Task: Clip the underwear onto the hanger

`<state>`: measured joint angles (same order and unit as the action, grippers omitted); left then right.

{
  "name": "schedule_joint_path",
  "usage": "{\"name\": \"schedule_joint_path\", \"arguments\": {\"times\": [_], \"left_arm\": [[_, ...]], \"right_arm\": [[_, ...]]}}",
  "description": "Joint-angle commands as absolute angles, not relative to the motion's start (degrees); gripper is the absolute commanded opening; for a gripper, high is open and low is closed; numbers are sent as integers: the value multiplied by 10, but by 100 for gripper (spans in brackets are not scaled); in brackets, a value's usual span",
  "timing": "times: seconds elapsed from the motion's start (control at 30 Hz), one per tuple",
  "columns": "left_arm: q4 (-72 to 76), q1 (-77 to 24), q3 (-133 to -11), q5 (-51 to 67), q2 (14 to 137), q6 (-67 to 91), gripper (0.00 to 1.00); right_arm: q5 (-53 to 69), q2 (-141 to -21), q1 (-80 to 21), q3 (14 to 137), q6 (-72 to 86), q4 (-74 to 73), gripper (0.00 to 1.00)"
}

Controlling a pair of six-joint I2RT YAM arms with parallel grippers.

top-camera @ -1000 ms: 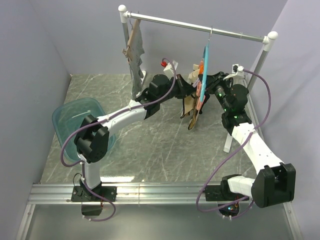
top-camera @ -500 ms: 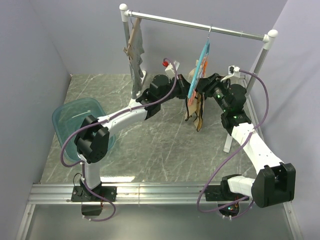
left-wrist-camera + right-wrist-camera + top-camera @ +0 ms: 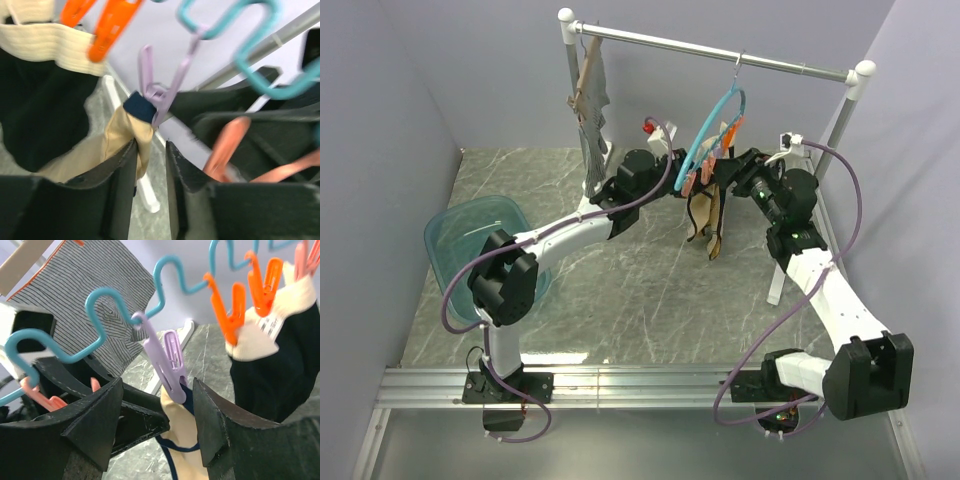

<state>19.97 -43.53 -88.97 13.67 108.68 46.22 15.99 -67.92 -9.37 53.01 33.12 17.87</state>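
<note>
The teal ring hanger (image 3: 712,122) hangs tilted from the rod by its metal hook. In the right wrist view its wavy rim (image 3: 125,305) carries a purple clip (image 3: 168,361) that bites the dark trim of the tan underwear (image 3: 184,432). The underwear (image 3: 702,212) hangs below the ring. My right gripper (image 3: 157,390) is open, its fingers standing either side of the clip without touching it. My left gripper (image 3: 150,157) is open just under the same clip (image 3: 159,95); the tan fabric (image 3: 122,137) rests against its left finger.
Orange clips (image 3: 231,310) hold black underwear with a cream waistband (image 3: 280,355) beside the tan pair. A grey striped garment (image 3: 590,110) hangs at the rod's left end. A teal basin (image 3: 470,240) sits at the table's left. The rack's white foot (image 3: 776,285) lies near my right arm.
The hanger has swung round and tilted toward the left. Both grippers have opened: the right one off the purple clip, the left one off the tan fabric.
</note>
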Motion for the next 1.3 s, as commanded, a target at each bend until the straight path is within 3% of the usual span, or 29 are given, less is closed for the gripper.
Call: {"name": "schedule_joint_path", "arguments": {"times": [0.0, 0.43, 0.6, 0.77, 1.0, 1.27], "left_arm": [[217, -433, -875, 140, 1055, 434, 35], [190, -422, -826, 147, 1009, 375, 47], [183, -423, -782, 164, 962, 340, 56], [157, -423, -741, 170, 916, 323, 58], [162, -423, -652, 256, 835, 254, 60], [198, -424, -630, 342, 796, 177, 71]], "right_arm": [[176, -651, -83, 526, 312, 186, 65], [252, -621, -57, 518, 272, 175, 65], [294, -594, -48, 515, 239, 155, 64], [328, -560, -33, 508, 213, 119, 63], [418, -518, -11, 493, 180, 69, 62], [531, -534, -4, 506, 201, 98, 63]]}}
